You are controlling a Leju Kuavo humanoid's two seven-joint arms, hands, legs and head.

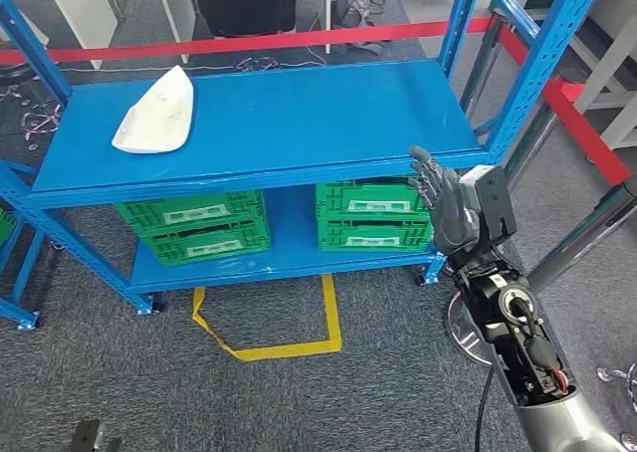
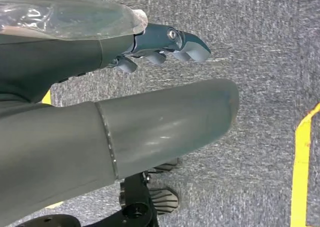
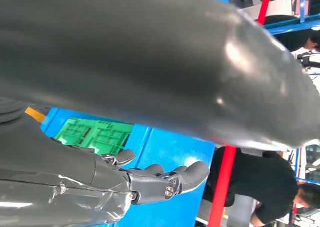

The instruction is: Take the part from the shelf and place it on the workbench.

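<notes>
**A:** Two robot hands here, so which one's near the shelf?

**B:** The right robot hand (image 1: 442,205). It's raised at the shelf's (image 1: 301,123) front right corner, just off the edge of the top board, fingers (image 3: 166,179) spread apart and gently curved, holding nothing. Palm faces toward the shelf from what I can see.

**A:** And the part?

**B:** White part (image 1: 155,113), kind of a flat curved shell, lying on the top board way over to the left of that robot hand, well apart from it, near the shelf's far left end. Nothing touching it.

**A:** Left robot hand?

**B:** Left robot hand (image 2: 158,47) hangs over grey carpet (image 2: 264,47), fingers straight-ish and apart, nothing in it. Yellow tape (image 2: 302,162) runs on the floor beside it.

**A:** Anything else close to the right one?

**B:** Just below and left of it, on the lower board, sits a green crate (image 1: 371,213). Another green crate (image 1: 195,228) sits further left on the same board, roughly under the part. Yellow tape outline on the carpet in front of the shelf, lower left of the robot hand. Red tape (image 1: 225,44) stretches across behind the shelf, and a person in black (image 3: 264,182) stands past it.
</notes>
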